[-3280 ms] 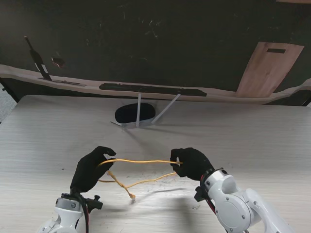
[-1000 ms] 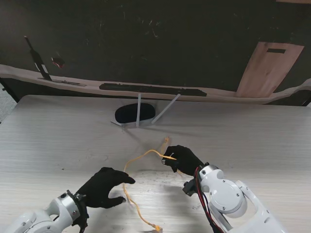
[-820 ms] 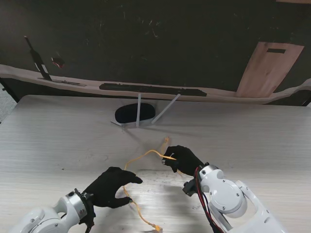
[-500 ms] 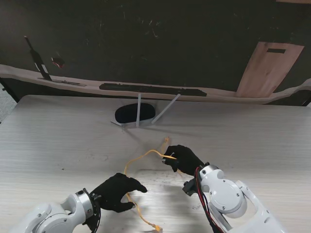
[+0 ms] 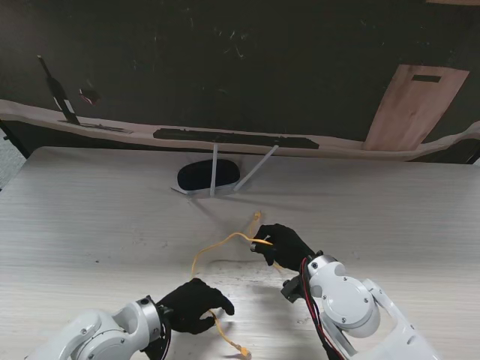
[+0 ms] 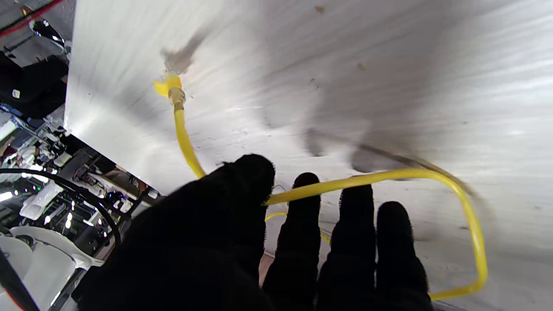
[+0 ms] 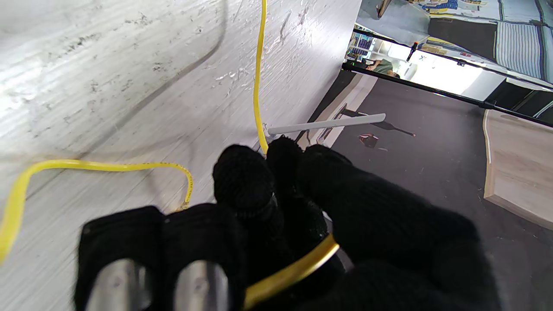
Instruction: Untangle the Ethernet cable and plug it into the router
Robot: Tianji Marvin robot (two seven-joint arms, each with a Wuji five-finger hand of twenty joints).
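Observation:
A yellow Ethernet cable arcs across the table from my right hand, which is shut on it near one end; a short stub sticks out past the fingers. The cable runs away over the table top in the right wrist view. Its other stretch passes under my left hand to a plug lying near the front edge. The left hand hovers over the cable with fingers extended, open, and the plug lies beyond the thumb. The black oval router stands farther back.
Two white antennas rise from the router, one seen as a white rod. A wooden board leans at the back right. A dark flat strip lies along the far ledge, and a small dark tool sits at the back left.
My left hand let go of the cable, then slid to the right and nearer to me over the cable's near stretch. The right hand held its end still over the last second.

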